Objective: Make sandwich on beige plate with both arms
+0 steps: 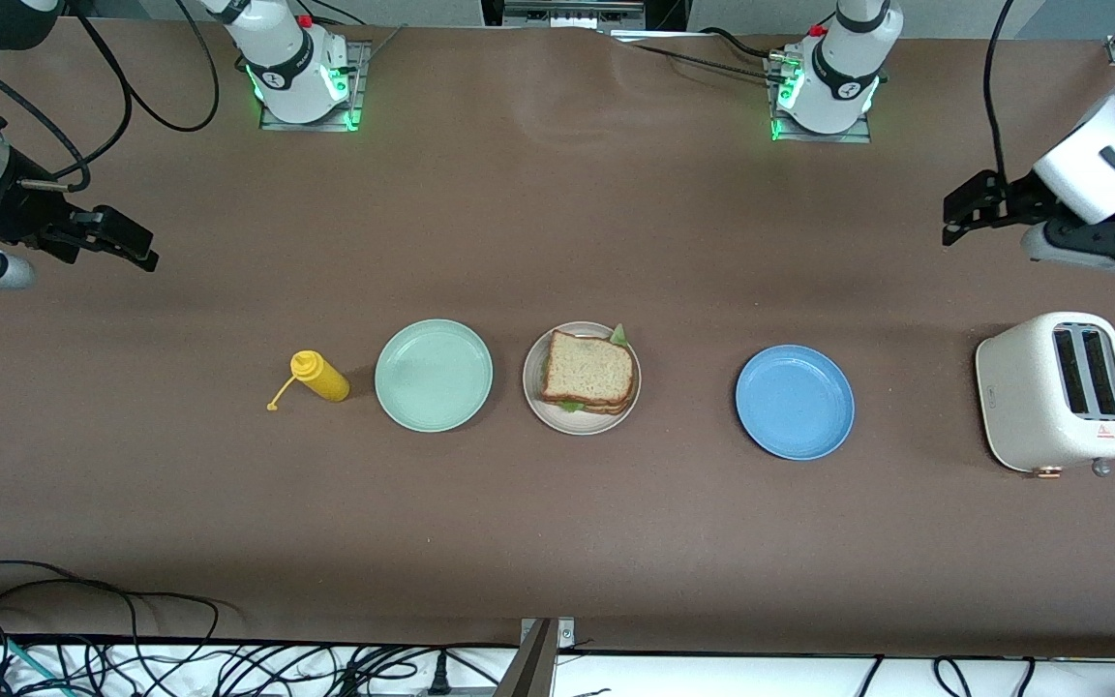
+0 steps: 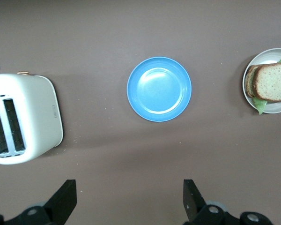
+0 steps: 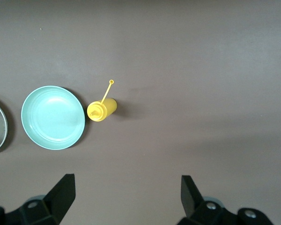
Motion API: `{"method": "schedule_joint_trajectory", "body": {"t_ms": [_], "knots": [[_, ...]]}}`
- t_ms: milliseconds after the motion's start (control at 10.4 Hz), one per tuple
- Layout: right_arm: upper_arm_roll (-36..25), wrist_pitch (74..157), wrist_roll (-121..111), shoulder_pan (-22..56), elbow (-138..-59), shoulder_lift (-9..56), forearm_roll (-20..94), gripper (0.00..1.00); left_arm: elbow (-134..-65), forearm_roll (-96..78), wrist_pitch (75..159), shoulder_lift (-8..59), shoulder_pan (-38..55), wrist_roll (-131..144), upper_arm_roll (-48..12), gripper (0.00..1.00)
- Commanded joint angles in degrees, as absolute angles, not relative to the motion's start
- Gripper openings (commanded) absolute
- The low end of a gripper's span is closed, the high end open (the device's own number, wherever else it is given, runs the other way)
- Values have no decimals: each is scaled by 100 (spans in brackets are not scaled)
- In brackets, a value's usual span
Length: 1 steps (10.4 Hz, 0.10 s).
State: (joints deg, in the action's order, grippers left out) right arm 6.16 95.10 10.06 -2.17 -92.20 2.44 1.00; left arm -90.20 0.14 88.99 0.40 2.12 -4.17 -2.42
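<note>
- Front view: the sandwich (image 1: 587, 371) sits assembled on the beige plate (image 1: 534, 392), between the mint-green plate (image 1: 433, 375) and blue plate (image 1: 795, 402). Both arms are high at the bench ends, the left one still moving.
- Left wrist view: left hand (image 2: 129, 201) wide, empty, over bare bench.
- Right wrist view: right hand (image 3: 127, 199) wide, empty. A careless return sweep could topple the mustard bottle (image 3: 101, 109).

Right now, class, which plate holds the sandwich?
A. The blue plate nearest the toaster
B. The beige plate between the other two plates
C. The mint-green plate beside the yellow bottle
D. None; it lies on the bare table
B: the sandwich sits on the beige plate, while the mint-green plate and blue plate beside it hold nothing.
</note>
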Motion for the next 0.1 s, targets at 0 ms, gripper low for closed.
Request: {"method": "schedule_joint_trajectory", "body": {"t_ms": [0], "knots": [[624,9360,984,-246,-9123,237,193,100,-9211,97,9044,-105,79,-299,-299,100]]}}
